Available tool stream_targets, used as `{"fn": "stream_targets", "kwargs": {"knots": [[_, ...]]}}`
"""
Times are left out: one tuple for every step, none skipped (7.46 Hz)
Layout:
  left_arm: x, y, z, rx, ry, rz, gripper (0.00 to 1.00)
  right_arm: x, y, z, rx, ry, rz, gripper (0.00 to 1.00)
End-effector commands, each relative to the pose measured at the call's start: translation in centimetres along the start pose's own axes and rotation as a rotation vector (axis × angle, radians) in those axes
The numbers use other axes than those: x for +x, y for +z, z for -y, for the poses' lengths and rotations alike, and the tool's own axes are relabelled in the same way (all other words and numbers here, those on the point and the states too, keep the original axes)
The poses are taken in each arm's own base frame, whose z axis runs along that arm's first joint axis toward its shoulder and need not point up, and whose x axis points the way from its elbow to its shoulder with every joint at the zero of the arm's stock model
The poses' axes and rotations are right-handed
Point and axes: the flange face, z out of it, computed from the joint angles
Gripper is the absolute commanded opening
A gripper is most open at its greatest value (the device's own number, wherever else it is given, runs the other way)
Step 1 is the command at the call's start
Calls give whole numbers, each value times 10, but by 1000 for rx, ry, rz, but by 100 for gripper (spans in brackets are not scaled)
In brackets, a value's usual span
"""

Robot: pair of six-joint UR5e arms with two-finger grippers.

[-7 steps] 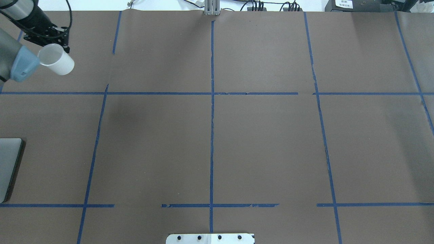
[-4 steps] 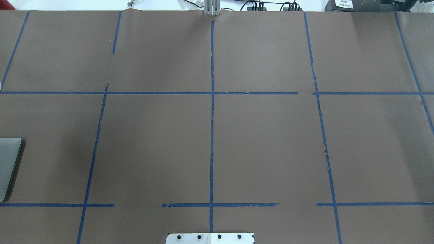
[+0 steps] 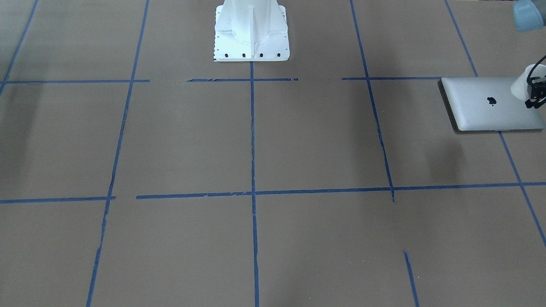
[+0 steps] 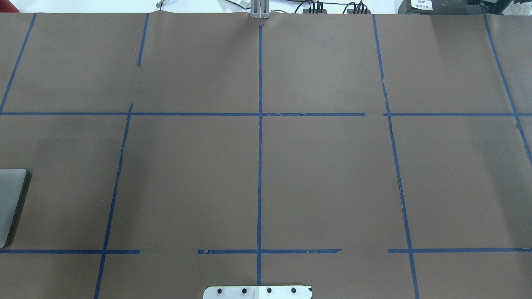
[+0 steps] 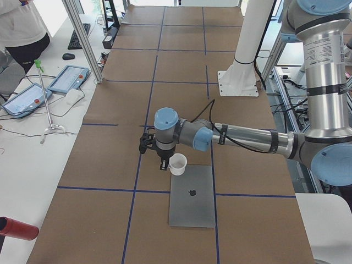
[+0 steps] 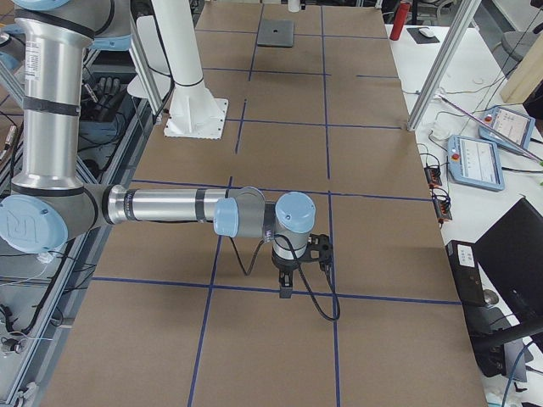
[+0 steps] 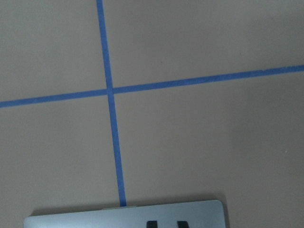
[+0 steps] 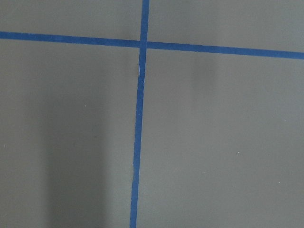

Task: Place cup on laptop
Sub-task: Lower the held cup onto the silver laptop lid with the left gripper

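The silver-grey laptop (image 3: 490, 104) lies shut and flat at the table's end on my left. It also shows in the exterior left view (image 5: 192, 195), as an edge in the overhead view (image 4: 10, 203), and in the left wrist view (image 7: 128, 216). My left gripper (image 5: 165, 164) is shut on the white cup (image 5: 177, 164) and holds it over the laptop's edge. The cup does not touch the lid. The cup (image 3: 522, 85) and gripper (image 3: 534, 91) are cut off by the front view's right edge. My right gripper (image 6: 287, 284) points down over bare table; I cannot tell whether it is open.
The robot's white base (image 3: 251, 32) stands at the table's middle edge. Blue tape lines (image 4: 259, 166) grid the brown table. Beside the table are a metal post (image 5: 82, 38), two tablets (image 5: 69, 78) and a red cylinder (image 5: 16, 227). A person (image 5: 22, 27) stands there.
In the overhead view my left arm, with the cup in its gripper, has moved out past the left edge. The laptop has not moved.
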Motion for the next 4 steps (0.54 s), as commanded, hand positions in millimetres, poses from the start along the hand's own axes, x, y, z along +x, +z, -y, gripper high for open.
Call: {"fn": "stream_targets", "kwargs": {"knots": [[-39, 28, -35, 77, -73, 44, 0, 0, 0, 0, 0, 0, -1, 100], [-58, 50, -42, 86, -69, 41, 0, 0, 0, 0, 0, 0, -1, 100], [-68, 62, -48, 94, -79, 34, 0, 0, 0, 0, 0, 0, 0, 100], [-67, 68, -49, 97, -104, 26, 0, 0, 0, 0, 0, 0, 0, 100]]}}
